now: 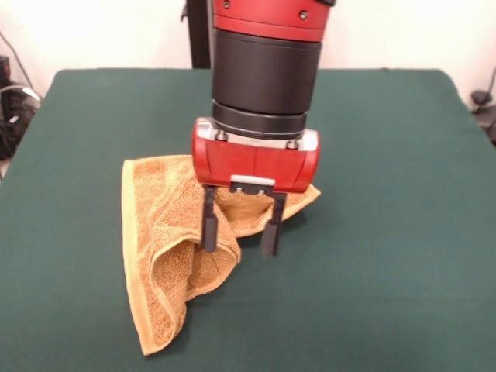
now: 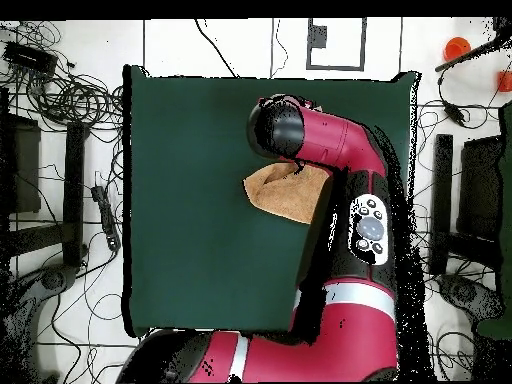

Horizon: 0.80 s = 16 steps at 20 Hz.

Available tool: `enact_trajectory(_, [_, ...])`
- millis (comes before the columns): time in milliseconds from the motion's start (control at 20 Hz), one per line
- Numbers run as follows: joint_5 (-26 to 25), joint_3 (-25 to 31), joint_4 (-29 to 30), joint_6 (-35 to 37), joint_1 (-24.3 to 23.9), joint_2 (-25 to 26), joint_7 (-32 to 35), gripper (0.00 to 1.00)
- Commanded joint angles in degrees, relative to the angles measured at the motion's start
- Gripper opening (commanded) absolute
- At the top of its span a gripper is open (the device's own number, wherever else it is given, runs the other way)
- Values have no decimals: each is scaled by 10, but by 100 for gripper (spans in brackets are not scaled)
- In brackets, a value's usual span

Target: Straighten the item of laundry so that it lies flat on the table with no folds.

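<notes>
A red and black gripper (image 1: 239,232) is hanging at a tilt from a thick black and red arm (image 1: 267,62), its two dark fingers (image 1: 209,221) standing moderately apart with nothing pinched between them. In the front view, the finger toward nine o'clock is overlapping a raised fold of a golden-orange terry towel (image 1: 167,248); whether it is touching the cloth cannot be told. The other finger is hanging over bare table at the towel's edge.

The towel is lying crumpled on a dark green table (image 1: 387,232), left of centre in the front view. One long flap is running down toward six o'clock, ending in a point near the table's front edge. A doubled-over ridge is bunching up beneath the gripper, and a smaller corner is poking out toward three o'clock behind the gripper body.

In the overhead view, the arm is covering most of the towel (image 2: 275,195), which is showing as a tan wedge at about the table's centre.

The towel is far from flat, so the straightening appears to be in its early or middle part. The gripper seems to be lining up on the raised fold. The next move likely calls for lowering, closing on one layer only, and drawing it outward, away from the bunched ridge.
</notes>
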Motion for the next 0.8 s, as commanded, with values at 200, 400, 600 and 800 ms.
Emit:
enact_trajectory(200, [46,13,65,49,41,27,173,100])
enact_trajectory(400, [63,8,70,52,47,26,182,100])
enact_trajectory(600, [70,3,70,54,49,28,178,100])
enact_trajectory(800, [77,-2,69,56,51,30,171,100])
